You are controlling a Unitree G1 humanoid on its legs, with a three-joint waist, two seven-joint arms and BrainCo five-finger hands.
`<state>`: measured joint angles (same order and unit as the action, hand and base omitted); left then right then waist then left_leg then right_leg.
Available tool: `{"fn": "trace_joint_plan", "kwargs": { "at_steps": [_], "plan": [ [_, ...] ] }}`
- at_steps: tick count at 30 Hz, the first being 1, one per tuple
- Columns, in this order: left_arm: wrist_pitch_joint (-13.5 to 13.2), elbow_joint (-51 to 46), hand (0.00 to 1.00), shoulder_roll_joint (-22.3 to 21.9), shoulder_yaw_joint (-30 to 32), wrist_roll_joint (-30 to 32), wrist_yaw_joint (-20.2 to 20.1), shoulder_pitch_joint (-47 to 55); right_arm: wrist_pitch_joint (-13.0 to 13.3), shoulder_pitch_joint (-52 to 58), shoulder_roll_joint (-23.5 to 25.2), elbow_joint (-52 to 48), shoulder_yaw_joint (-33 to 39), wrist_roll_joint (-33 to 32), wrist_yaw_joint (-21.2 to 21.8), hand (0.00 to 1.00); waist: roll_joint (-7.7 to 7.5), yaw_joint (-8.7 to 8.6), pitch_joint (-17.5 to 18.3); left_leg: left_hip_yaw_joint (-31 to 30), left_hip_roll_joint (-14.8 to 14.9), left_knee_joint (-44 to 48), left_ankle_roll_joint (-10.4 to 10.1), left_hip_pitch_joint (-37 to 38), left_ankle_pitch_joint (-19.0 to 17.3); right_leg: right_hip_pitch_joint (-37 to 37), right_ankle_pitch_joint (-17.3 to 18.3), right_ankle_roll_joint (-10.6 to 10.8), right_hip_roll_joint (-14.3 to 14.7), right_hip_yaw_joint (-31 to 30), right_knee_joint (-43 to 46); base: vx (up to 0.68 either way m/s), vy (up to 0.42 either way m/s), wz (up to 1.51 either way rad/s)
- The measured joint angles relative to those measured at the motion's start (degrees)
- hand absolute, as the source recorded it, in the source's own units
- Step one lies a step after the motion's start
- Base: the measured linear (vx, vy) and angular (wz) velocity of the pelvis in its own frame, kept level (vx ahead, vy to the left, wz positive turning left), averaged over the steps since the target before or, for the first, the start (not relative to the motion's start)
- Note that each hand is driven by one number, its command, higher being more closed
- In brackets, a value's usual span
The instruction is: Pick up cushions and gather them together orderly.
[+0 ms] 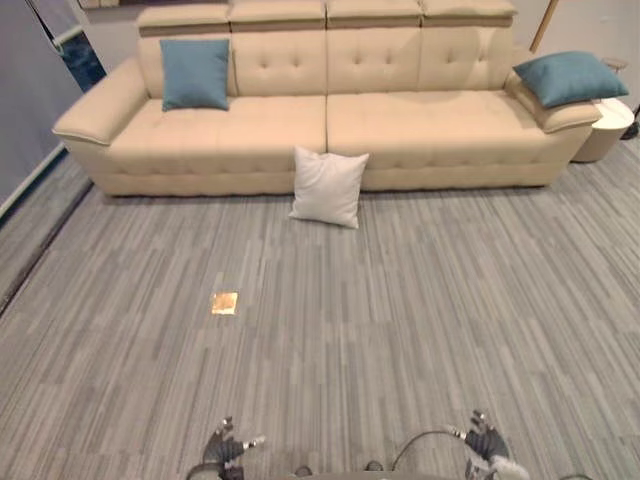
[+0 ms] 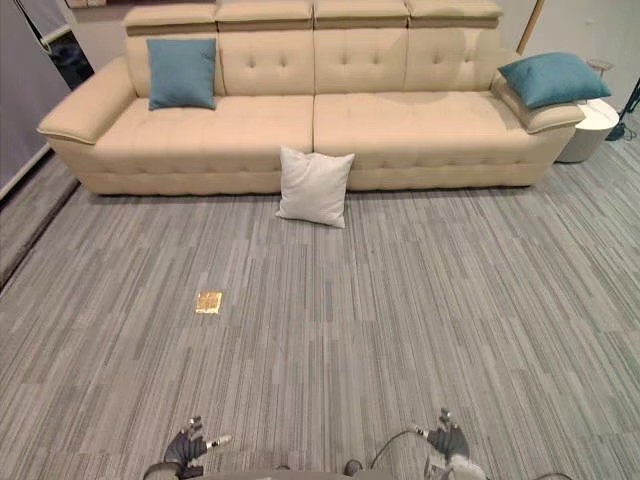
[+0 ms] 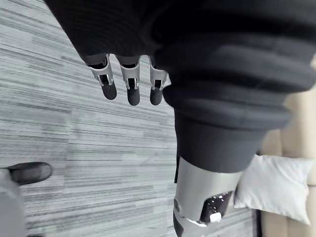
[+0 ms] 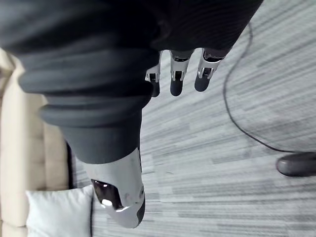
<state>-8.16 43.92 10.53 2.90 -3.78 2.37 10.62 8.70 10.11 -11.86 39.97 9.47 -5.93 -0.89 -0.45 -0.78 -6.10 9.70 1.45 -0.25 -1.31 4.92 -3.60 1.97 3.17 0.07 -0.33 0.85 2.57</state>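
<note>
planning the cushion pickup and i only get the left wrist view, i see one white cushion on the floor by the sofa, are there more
Observer: Yes. A teal cushion stands against the backrest at the left end of the sofa.
Operator: any others
Observer: A second teal cushion lies tilted on the sofa's right armrest.
Operator: right hand free?
Observer: The right hand hangs over the floor with relaxed fingers and holds nothing.
</note>
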Motion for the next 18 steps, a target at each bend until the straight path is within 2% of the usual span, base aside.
{"fn": "trace_joint_plan", "kwargs": {
  "at_steps": [8,12,18],
  "plan": [
    [-1.1,-4.1,0.0,-0.1,-0.1,0.7,-1.1,0.7,-0.1,0.0,-1.3,-1.0,-3.0,6.2,1.2,0.0,0.8,-0.15,-0.4,0.1,-0.3,1.2,-1.5,1.4,-1.0,2.4,0.8,1.2,-0.8,0.6,-0.5,0.09,0.004,0.03],
    [-1.1,-4.2,0.0,-0.4,-0.2,1.1,-1.1,0.9,-0.1,-0.3,-1.5,-1.1,-3.9,7.8,1.2,0.0,1.33,-0.17,-0.8,0.0,0.1,4.3,-1.9,0.6,-3.4,2.7,1.8,2.6,-0.8,0.8,0.7,0.04,-0.009,0.05],
    [-1.1,-7.9,0.0,-1.3,-0.2,0.9,-0.8,1.7,-0.2,-3.3,-1.6,-1.1,-6.9,7.7,1.0,0.0,2.05,0.04,-2.1,0.6,0.6,11.0,-0.1,-4.3,-8.0,-0.8,3.5,3.2,-0.9,0.5,3.6,-0.01,0.013,-0.05]
  ]
}}
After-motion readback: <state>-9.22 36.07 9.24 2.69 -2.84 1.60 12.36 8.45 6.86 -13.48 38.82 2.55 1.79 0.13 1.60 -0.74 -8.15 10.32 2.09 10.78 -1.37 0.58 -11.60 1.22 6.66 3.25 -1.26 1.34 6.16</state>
